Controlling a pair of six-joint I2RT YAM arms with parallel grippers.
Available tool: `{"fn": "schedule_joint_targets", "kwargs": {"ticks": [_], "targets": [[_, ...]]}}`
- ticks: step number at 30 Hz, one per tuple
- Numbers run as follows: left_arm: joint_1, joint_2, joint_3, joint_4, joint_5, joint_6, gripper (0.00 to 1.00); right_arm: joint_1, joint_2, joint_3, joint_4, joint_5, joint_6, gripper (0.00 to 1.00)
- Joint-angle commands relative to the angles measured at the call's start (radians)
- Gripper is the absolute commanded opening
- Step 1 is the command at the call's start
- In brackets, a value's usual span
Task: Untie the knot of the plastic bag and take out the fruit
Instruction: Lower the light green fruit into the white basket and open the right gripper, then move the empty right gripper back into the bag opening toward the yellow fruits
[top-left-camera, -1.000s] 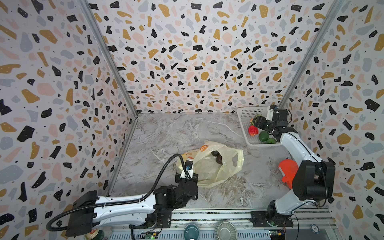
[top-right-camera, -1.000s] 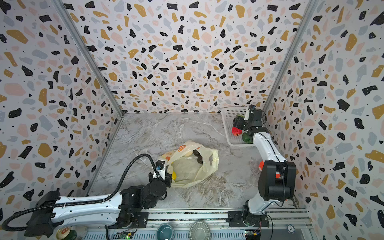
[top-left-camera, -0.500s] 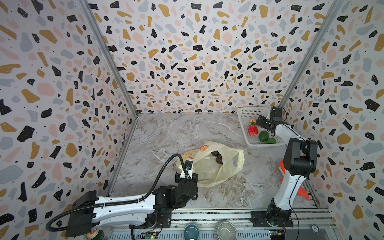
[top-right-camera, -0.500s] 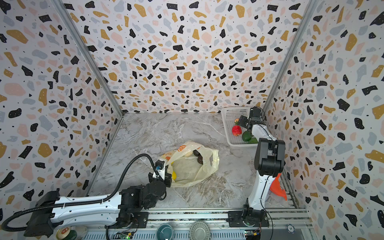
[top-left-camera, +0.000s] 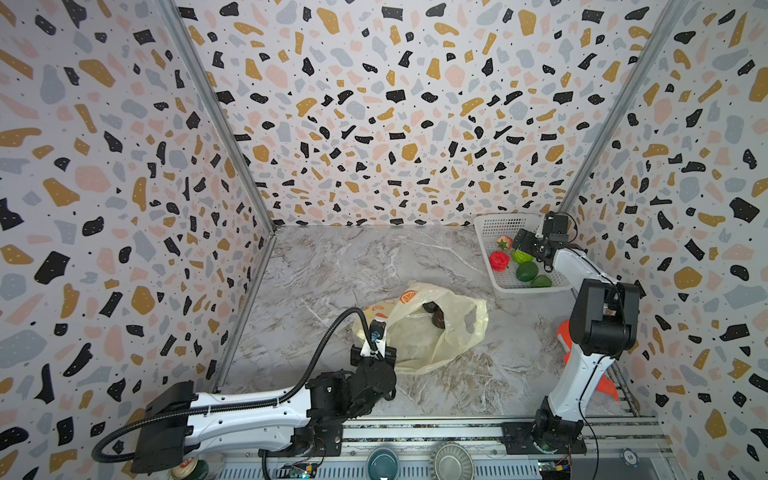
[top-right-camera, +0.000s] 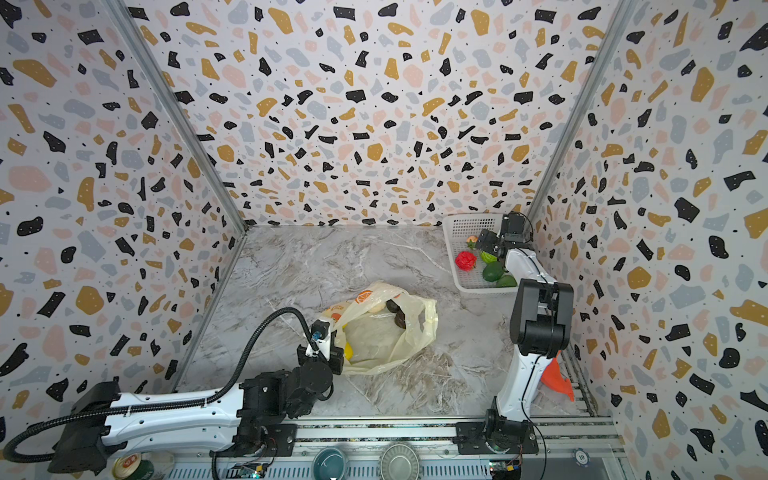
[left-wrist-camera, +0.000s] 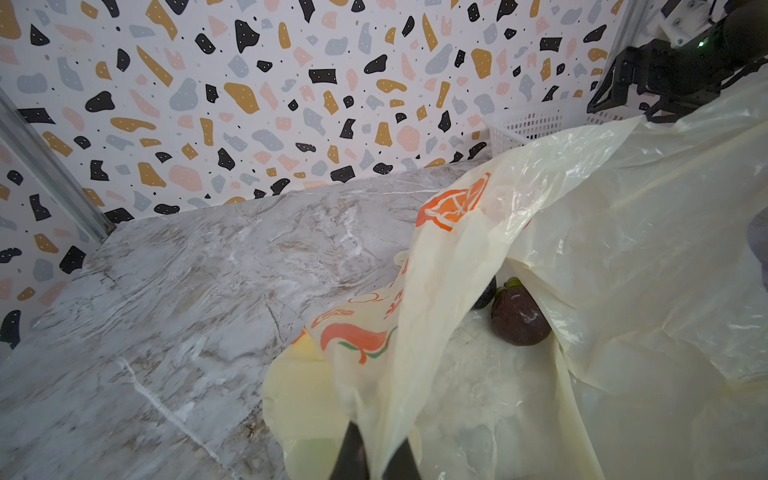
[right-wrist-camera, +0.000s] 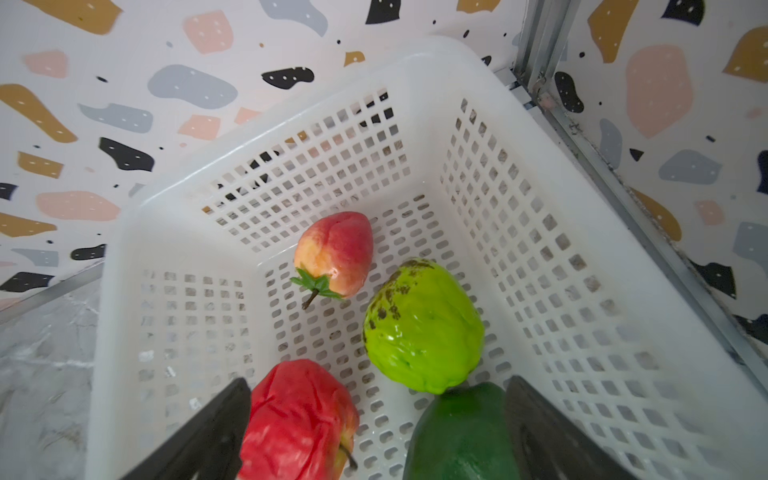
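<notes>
Both top views: a marble-patterned bench (top-left-camera: 332, 266) enclosed by speckled walls. The plastic bag (top-left-camera: 428, 336) (top-right-camera: 386, 336), pale yellow with orange logos, lies crumpled just below the centre of the frame with its mouth open. A dark purple fruit (left-wrist-camera: 519, 318) rests inside it, seen in both top views (top-left-camera: 436, 318) and in the left wrist view.

The left gripper (left-wrist-camera: 376, 455), at the bag's lower left edge in a top view (top-left-camera: 376, 338), has its jaws clenched on a fold of the bag's film.

A white basket (top-left-camera: 494, 226) (right-wrist-camera: 332, 166) stands at centre right, in the bench's far corner. The right gripper (top-left-camera: 521, 245) (right-wrist-camera: 376, 384) hangs over it with jaws released and spread wide, holding nothing.

In the basket lie a red-and-yellow fruit (right-wrist-camera: 334, 253), a light green fruit (right-wrist-camera: 422, 328), a wrinkled red fruit (right-wrist-camera: 297, 419) and a dark green fruit (right-wrist-camera: 457, 436); the last two sit between the spread jaws in the right wrist view.
</notes>
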Motion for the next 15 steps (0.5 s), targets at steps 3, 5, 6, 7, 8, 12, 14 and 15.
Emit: {"fn": "schedule_joint_targets", "kwargs": {"ticks": [3,5,6,7,8,12,14,15], "targets": [[0.003,-0.005,0.005,0.031,-0.016,-0.008,0.0,-0.002,-0.15,-0.034,-0.06,-0.093,-0.001,0.96],[0.004,-0.007,0.003,0.035,-0.018,-0.01,0.0,-0.002,-0.206,-0.07,-0.075,-0.14,-0.004,0.95],[0.004,-0.007,0.003,0.035,-0.019,-0.009,0.0,-0.002,-0.232,-0.088,-0.079,-0.162,-0.004,0.95],[0.004,-0.008,0.003,0.035,-0.02,-0.009,0.0,0.002,-0.269,-0.108,-0.084,-0.185,-0.006,0.95],[0.004,-0.01,0.003,0.034,-0.02,-0.009,0.0,0.007,-0.301,-0.123,-0.091,-0.203,-0.008,0.95],[0.004,-0.013,0.003,0.036,-0.023,-0.004,0.0,0.06,-0.433,-0.162,-0.166,-0.287,-0.026,0.95],[0.004,-0.014,0.003,0.036,-0.024,-0.003,0.0,0.105,-0.502,-0.175,-0.198,-0.334,-0.029,0.95],[0.004,-0.016,0.004,0.035,-0.024,-0.003,0.0,0.137,-0.534,-0.174,-0.223,-0.341,-0.035,0.95]]}}
